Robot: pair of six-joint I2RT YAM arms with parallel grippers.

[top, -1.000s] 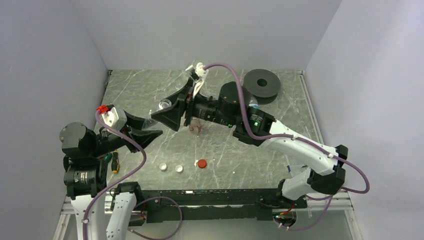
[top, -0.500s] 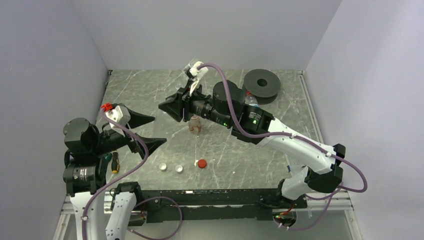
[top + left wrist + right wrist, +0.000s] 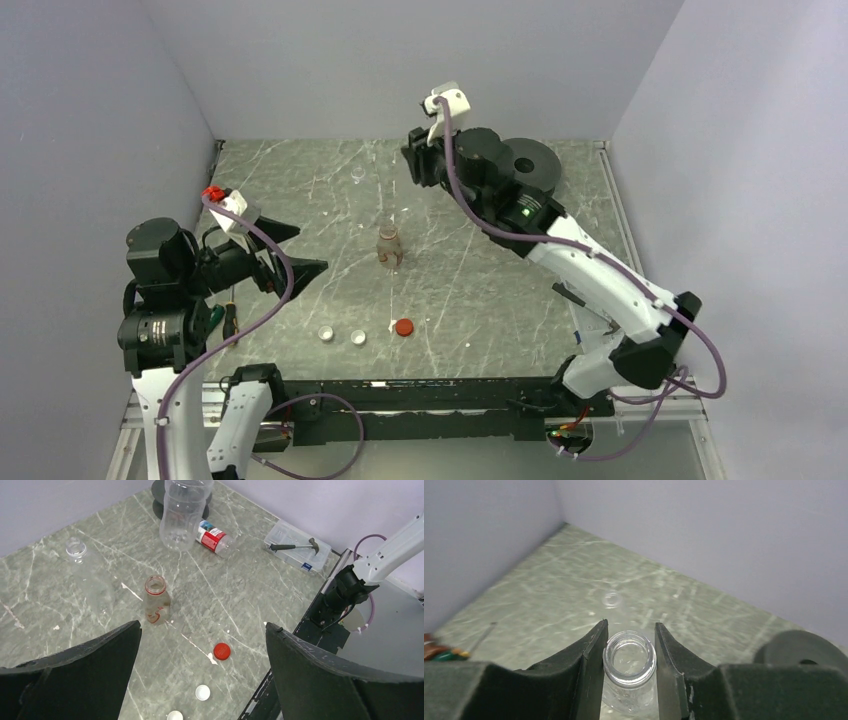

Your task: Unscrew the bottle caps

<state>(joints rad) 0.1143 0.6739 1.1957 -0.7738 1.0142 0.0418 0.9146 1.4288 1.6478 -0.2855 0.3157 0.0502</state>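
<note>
Above the back of the table (image 3: 500,290), a clear bottle (image 3: 629,677), uncapped and looking empty, is clamped at its neck by the right gripper (image 3: 630,630), which was at the table's centre a second ago. One red cap (image 3: 403,327) and two white caps (image 3: 358,338) lie loose near the front edge. The left gripper (image 3: 310,248) gapes open, holding nothing.

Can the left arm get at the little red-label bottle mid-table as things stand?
Probably yes. The left claw is open and faces the red-label bottle, with nothing standing between them. The right claw is at the far side, shut on a clear bottle, out of the way.
</note>
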